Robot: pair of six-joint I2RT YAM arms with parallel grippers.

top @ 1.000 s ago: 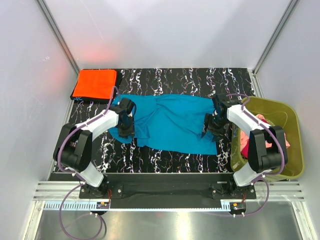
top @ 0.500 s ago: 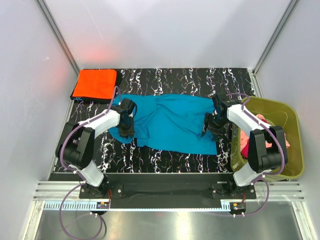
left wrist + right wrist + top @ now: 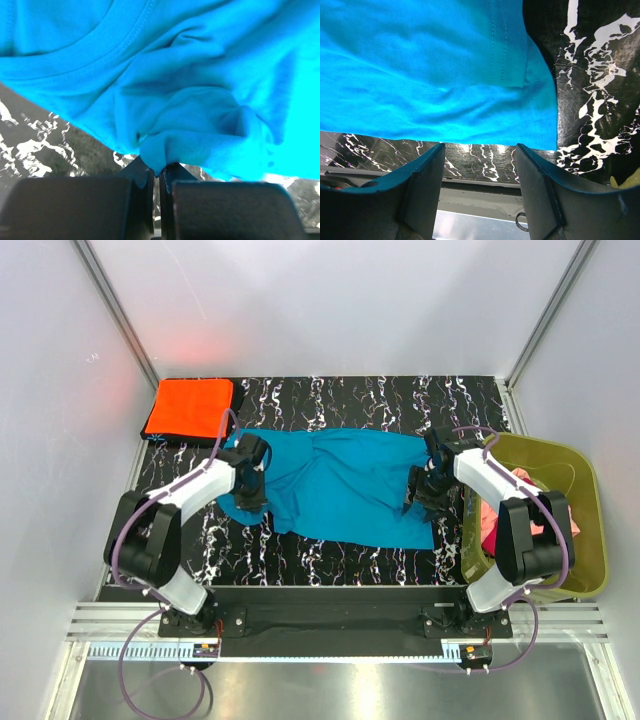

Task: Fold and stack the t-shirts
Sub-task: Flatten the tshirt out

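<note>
Teal-blue t-shirt [image 3: 340, 485] lies spread out, rumpled, mid-table on the black marbled table [image 3: 400, 400], long axis running 9 to 3 o'clock.

Left gripper [image 3: 159, 172] is at the shirt's 9 o'clock end, just beside the collar band. Its jaws are closed down to a thin slit and pinch a bunched fold of teal cloth. In the left wrist view the fabric puckers into wrinkles fanning out from the pinch.

Right gripper [image 3: 479, 150] is at the shirt's 3 o'clock end, over the hemmed corner. Its fingers [image 3: 422, 180] are spread wide, with flat cloth and bare tabletop showing between them. Can't tell whether the tips touch the cloth.

Bright orange t-shirt [image 3: 190, 408] sits folded into a neat rectangle at the table's 10 o'clock corner, right next to the teal one.

Olive-green bin [image 3: 580, 500] stands off the table's 3 o'clock edge, just beside the right arm, with pink cloth [image 3: 490, 525] crumpled inside against its near wall.
</note>
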